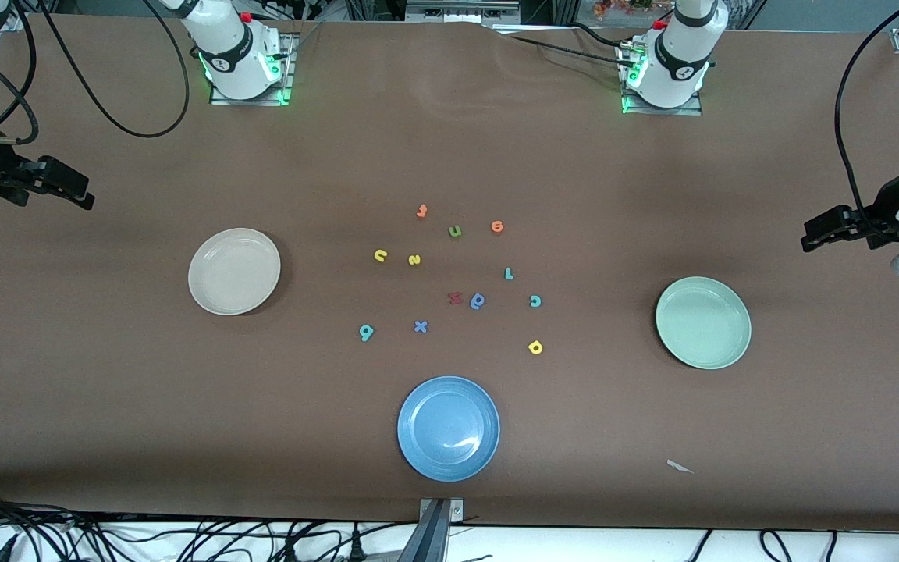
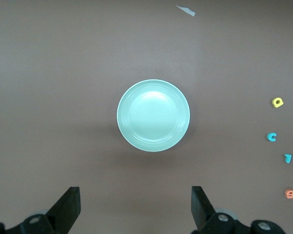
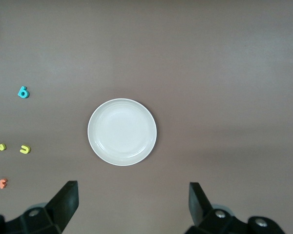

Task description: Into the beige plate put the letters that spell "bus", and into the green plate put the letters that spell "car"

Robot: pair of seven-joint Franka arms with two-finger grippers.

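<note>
The beige plate (image 1: pixel 234 271) (image 3: pixel 122 132) lies empty toward the right arm's end, the green plate (image 1: pixel 703 321) (image 2: pixel 153 115) empty toward the left arm's end. Between them lie the teal b (image 1: pixel 366 332) (image 3: pixel 23 92), yellow u (image 1: pixel 380 255) (image 3: pixel 24 149), yellow s (image 1: pixel 414 260) (image 3: pixel 0 147), teal c (image 1: pixel 535 300) (image 2: pixel 272 137), yellow a (image 1: pixel 535 347) (image 2: pixel 278 102) and teal r (image 1: pixel 509 273) (image 2: pixel 287 158). My right gripper (image 1: pixel 79 193) (image 3: pixel 134 202) hangs open over bare table beside the beige plate. My left gripper (image 1: pixel 812 238) (image 2: pixel 136 204) hangs open beside the green plate. Both hold nothing.
A blue plate (image 1: pixel 448 428) sits near the front edge. Other letters lie among the task's: an orange t (image 1: pixel 421 211), green u (image 1: pixel 455 231), orange e (image 1: pixel 497 226), a red letter (image 1: pixel 455 297), a blue round letter (image 1: pixel 477 301) and a blue x (image 1: pixel 421 326). A paper scrap (image 1: pixel 680 467) lies near the green plate.
</note>
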